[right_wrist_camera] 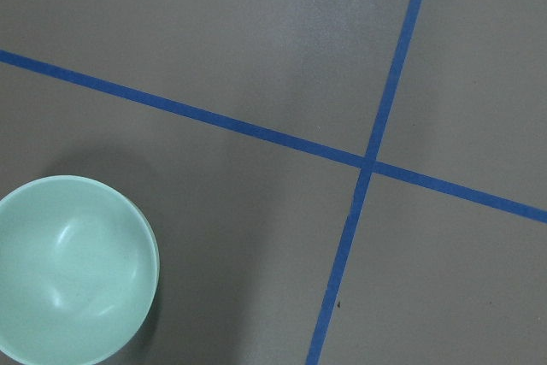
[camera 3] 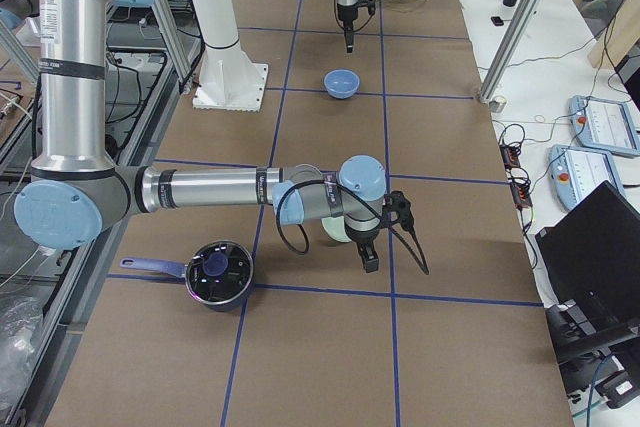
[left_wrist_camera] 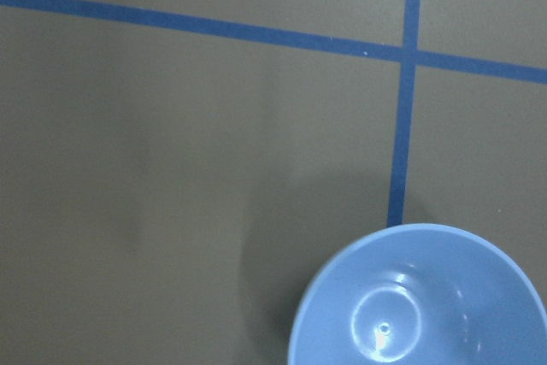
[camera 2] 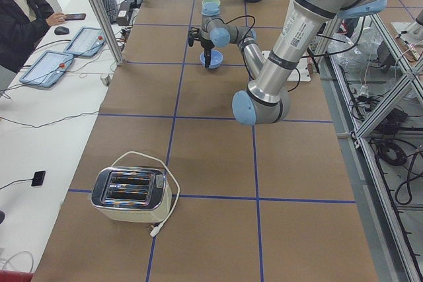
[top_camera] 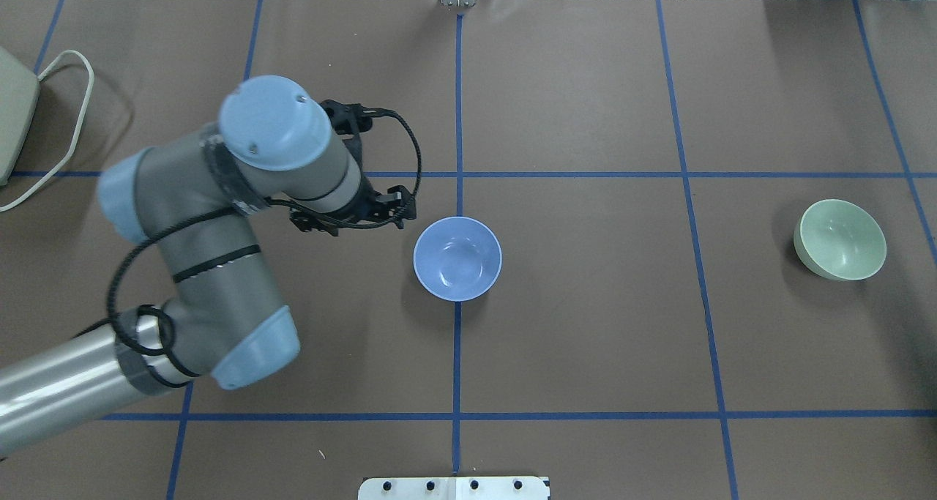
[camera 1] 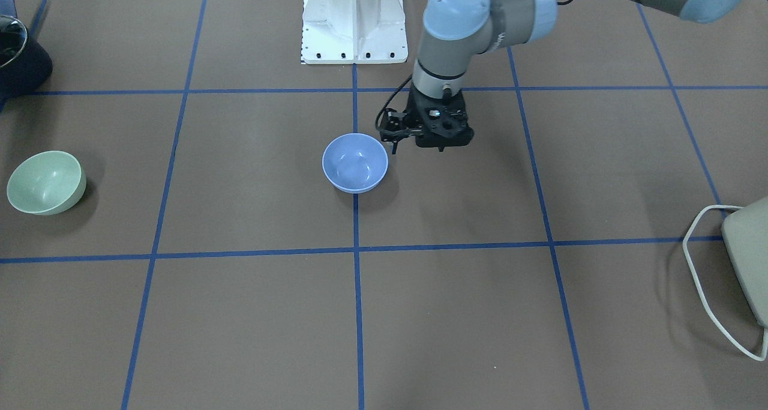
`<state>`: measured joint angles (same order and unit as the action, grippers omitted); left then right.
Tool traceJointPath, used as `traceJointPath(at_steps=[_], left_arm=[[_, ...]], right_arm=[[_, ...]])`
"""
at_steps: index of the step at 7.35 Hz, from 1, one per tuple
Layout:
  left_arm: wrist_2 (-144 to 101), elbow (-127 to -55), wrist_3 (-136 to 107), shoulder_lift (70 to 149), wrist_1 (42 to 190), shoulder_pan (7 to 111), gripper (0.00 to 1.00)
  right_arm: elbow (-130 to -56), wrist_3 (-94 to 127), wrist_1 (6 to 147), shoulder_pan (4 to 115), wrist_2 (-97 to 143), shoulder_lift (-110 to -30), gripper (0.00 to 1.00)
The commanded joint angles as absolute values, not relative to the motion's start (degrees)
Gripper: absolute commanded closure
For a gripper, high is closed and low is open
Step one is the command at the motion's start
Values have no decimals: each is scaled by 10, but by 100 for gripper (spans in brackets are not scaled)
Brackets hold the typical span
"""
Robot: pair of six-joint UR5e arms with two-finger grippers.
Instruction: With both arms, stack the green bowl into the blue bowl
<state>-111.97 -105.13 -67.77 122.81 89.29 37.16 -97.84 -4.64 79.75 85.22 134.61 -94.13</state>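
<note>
The blue bowl (camera 1: 355, 162) stands upright and empty at the table's middle; it also shows in the overhead view (top_camera: 457, 258) and the left wrist view (left_wrist_camera: 419, 297). My left gripper (camera 1: 441, 135) points down just beside it, on my left, apart from it. It is open. The green bowl (camera 1: 45, 182) stands upright and empty far to my right (top_camera: 840, 239) and in the right wrist view (right_wrist_camera: 73, 267). My right gripper (camera 3: 370, 259) hangs close beside it; it is open.
A dark pot (camera 3: 215, 272) with a handle sits near the green bowl, toward my side. A toaster (camera 2: 130, 193) with a white cord is at the far left end. The white pedestal base (camera 1: 354, 20) stands behind the blue bowl.
</note>
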Motion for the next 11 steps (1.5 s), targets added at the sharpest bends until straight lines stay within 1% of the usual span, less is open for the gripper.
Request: traceJointPath(at_steps=[1, 4, 6, 7, 9, 10, 11], left_arm=[[-1198, -1111, -478, 1091, 893, 505, 2], [-1277, -1097, -163, 958, 893, 705, 2], [-1324, -1044, 51, 890, 890, 854, 2], [-1318, -1034, 114, 852, 896, 897, 2], [-1324, -988, 127, 839, 914, 965, 2], [-1323, -987, 127, 839, 914, 965, 2], [-1324, -988, 127, 839, 915, 965, 2]], right_arm=[[-979, -29, 773, 853, 1349, -940, 0], [-980, -15, 768, 852, 1347, -940, 0], [-987, 80, 743, 819, 1345, -936, 0], [-987, 125, 716, 803, 1344, -936, 0], [-984, 196, 701, 745, 1303, -936, 2], [-981, 218, 700, 705, 1267, -935, 2], [-977, 217, 697, 683, 1262, -936, 5]])
